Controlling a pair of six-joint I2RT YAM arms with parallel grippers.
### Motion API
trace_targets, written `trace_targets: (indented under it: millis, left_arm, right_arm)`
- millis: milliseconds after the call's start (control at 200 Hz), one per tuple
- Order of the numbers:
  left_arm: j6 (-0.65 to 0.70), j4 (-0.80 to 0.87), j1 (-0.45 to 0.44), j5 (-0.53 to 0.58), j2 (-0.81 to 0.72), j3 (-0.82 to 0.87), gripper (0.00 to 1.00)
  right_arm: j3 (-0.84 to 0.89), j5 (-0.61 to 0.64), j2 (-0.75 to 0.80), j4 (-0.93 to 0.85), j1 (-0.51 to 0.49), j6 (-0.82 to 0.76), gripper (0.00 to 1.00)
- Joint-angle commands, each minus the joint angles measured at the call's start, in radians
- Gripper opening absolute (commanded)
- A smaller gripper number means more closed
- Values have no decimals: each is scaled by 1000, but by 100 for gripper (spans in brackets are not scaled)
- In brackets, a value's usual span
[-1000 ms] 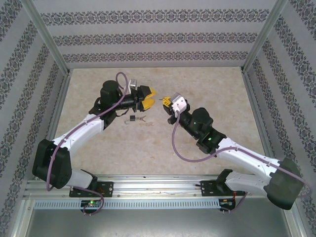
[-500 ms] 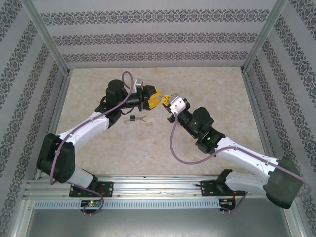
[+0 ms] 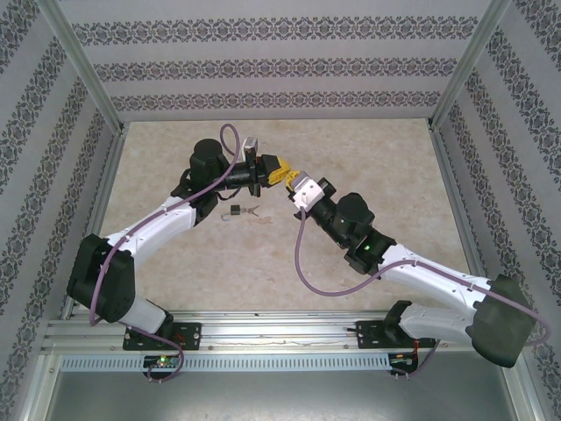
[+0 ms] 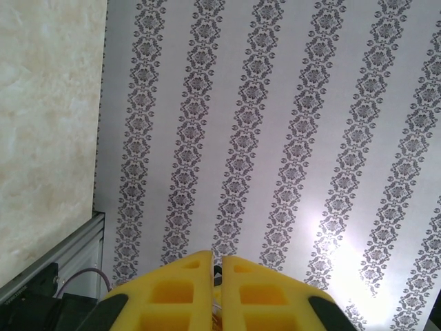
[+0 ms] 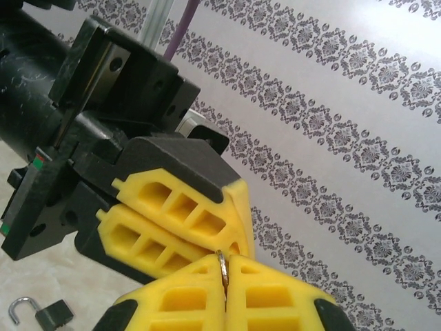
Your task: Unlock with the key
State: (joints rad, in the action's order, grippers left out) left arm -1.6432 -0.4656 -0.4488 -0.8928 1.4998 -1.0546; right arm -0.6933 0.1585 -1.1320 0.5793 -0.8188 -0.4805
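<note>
Above the middle of the table (image 3: 377, 158), the two hands meet tip to tip. The right hand (image 5: 226, 261) is clamped on a thin metal key (image 5: 222, 269). The left hand (image 4: 217, 262) has its fingers pressed together. The padlock (image 3: 236, 210) lies on the table beside the left arm, its shackle open.

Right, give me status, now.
Both shut: left gripper tip to tip with right gripper, pinching what looks like the key. Lone padlock on table, apart. Nothing blocking it.
</note>
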Motion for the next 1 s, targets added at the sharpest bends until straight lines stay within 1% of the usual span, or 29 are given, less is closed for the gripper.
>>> trace_targets:
  millis: [0, 25, 215, 310, 375, 460, 560, 640, 705, 739, 779, 819, 869, 914, 964, 994]
  left_arm:
    - [13, -56, -10, -47, 18, -20, 2]
    - [13, -57, -10, -49, 20, -19, 0]
    - [33, -46, -9, -46, 24, -19, 0]
    - [69, -13, -2, -28, 16, -19, 0]
    - [115, 42, 6, -15, 5, -25, 0]
    - [197, 138, 16, 13, -18, -42, 0]
    - [303, 241, 25, 51, -40, -70, 0]
    - [440, 375, 25, 102, -62, -112, 0]
    - [554, 494, 25, 158, -81, -147, 0]
    - [619, 544, 25, 188, -92, -166, 0]
    - [685, 601, 23, 228, -102, -182, 0]
    - [753, 644, 24, 269, -113, -194, 0]
    - [834, 695, 19, 332, -124, -210, 0]
    - [891, 725, 16, 374, -129, -220, 0]
    - [932, 739, 10, 412, -131, -227, 0]
    - [947, 735, 5, 424, -134, -227, 0]
  right_arm:
    - [15, 6, 19, 1, -17, -41, 0]
    - [18, 6, 21, -1, -19, -45, 0]
    - [38, 16, 43, -8, -20, -18, 0]
    - [48, 27, 62, -23, -19, 21, 19]
    - [62, 36, 77, -30, -19, 43, 27]
    - [82, 49, 108, -53, -19, 76, 29]
    - [92, 70, 156, -94, -17, 163, 33]
    - [71, 76, 197, -181, -4, 300, 35]
    - [35, 72, 222, -287, 22, 466, 42]
    - [5, 41, 227, -368, 49, 564, 45]
    - [-38, -27, 221, -462, 90, 677, 46]
    - [-75, -135, 203, -525, 137, 761, 45]
    - [-111, -254, 166, -559, 202, 860, 44]
    - [-125, -379, 132, -541, 265, 959, 43]
    - [-112, -533, 94, -432, 329, 1081, 43]
    - [-99, -594, 71, -359, 358, 1153, 43]
